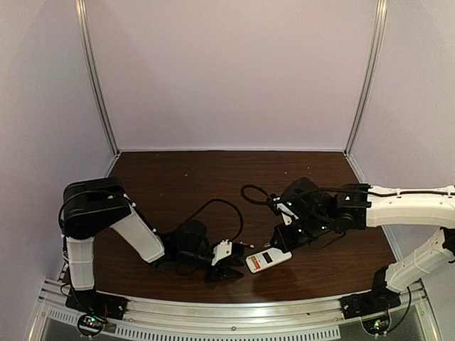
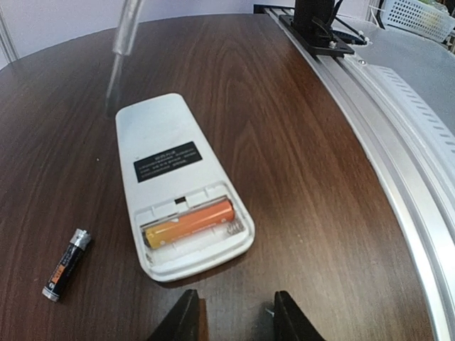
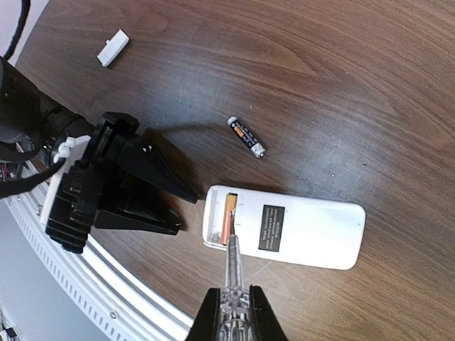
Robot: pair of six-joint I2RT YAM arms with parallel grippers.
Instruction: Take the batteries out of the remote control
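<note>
The remote control (image 2: 178, 170) (image 3: 298, 227) (image 1: 269, 260) lies back side up on the wooden table with its battery bay uncovered. One orange battery (image 2: 188, 223) (image 3: 229, 213) sits in the bay; the slot beside it is empty. A dark battery with a silvery end (image 2: 66, 264) (image 3: 247, 137) lies loose on the table beside the remote. My left gripper (image 2: 234, 320) (image 1: 238, 271) stands open just short of the remote's bay end, nothing between its fingers. My right gripper (image 3: 231, 312) (image 1: 283, 240) is shut on a clear-handled screwdriver (image 3: 232, 266) (image 2: 121, 42), which hangs above the remote.
A small white cover piece (image 3: 113, 47) lies on the table beyond the left arm. The aluminium rail (image 2: 398, 142) runs along the table's near edge, right of the remote in the left wrist view. Black cables (image 1: 220, 206) loop over the table between the arms.
</note>
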